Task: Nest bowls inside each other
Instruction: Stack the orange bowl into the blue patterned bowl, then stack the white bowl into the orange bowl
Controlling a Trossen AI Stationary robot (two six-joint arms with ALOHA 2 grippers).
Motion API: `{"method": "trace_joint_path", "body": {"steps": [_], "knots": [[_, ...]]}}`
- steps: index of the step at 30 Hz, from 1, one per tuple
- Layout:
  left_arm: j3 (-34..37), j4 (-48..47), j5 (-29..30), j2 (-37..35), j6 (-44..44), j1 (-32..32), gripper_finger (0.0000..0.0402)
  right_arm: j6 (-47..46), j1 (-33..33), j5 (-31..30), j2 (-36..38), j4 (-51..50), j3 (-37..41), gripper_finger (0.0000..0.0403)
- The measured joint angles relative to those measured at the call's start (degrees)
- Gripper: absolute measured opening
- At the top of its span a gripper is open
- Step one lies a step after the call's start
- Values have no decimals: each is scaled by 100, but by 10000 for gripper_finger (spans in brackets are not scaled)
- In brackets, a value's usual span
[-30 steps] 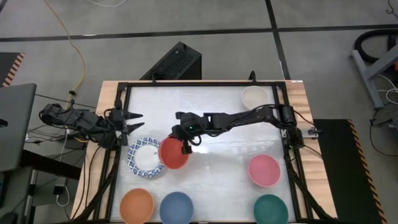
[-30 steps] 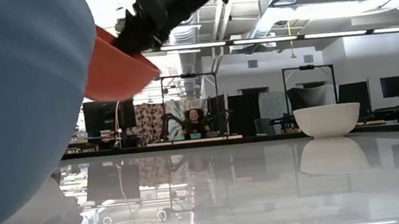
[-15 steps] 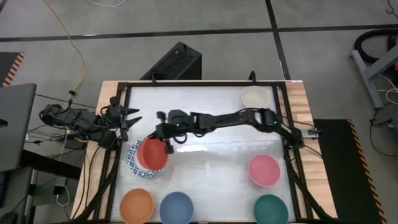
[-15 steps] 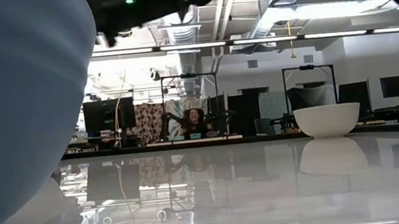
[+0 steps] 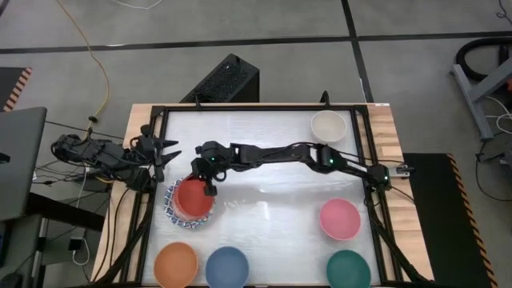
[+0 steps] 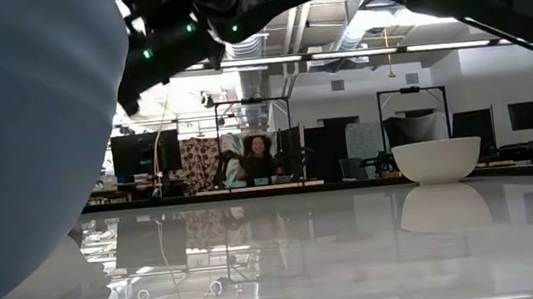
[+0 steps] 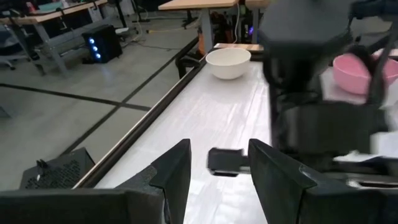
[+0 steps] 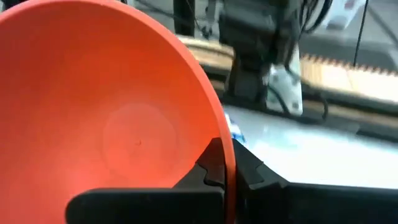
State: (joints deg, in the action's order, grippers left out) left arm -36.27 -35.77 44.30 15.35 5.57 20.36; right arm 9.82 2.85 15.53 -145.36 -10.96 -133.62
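A red bowl [image 5: 194, 200] hangs over a white bowl with a blue-patterned rim [image 5: 171, 210] at the table's left side, held by my right gripper [image 5: 210, 189], which is shut on it. Whether the red bowl rests in the patterned one cannot be told. In the right wrist view the red bowl [image 8: 106, 118] fills most of the picture. The blue bowl hides it in the low view. My left gripper [image 5: 172, 154] stands open at the table's left edge, just beyond the two bowls, with nothing between its fingers [image 7: 177, 171]. My right gripper pinches the red bowl's rim [image 8: 219, 146] on the side toward the table's right and far edges, one finger inside the bowl and one outside. The fingers come from the table's right, slanting down. The bowl's mouth faces up.
A beige-white bowl [image 5: 328, 125] stands at the far right, a pink bowl [image 5: 340, 218] at the right. Orange [image 5: 176, 264], blue [image 5: 227, 267] and dark green [image 5: 348, 270] bowls line the near edge. My right arm [image 5: 280, 152] stretches across the table's middle.
My right gripper has carried the red bowl toward the table's left edge and a little down. The bowl was beside the patterned bowl, overlapping its right rim, and now covers most of it. It has left the low view, passing behind the blue bowl.
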Motion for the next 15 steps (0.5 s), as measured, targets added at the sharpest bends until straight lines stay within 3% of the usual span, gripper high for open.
{"method": "trace_joint_path", "body": {"steps": [5, 15], "knots": [[0, 6, -8, -4, 21, 0, 151, 10, 92, 135, -33, -250, 11, 43], [0, 17, -10, -4, 121, 0, 151, -15, 87, 145, 17, -192, 10, 186]]}}
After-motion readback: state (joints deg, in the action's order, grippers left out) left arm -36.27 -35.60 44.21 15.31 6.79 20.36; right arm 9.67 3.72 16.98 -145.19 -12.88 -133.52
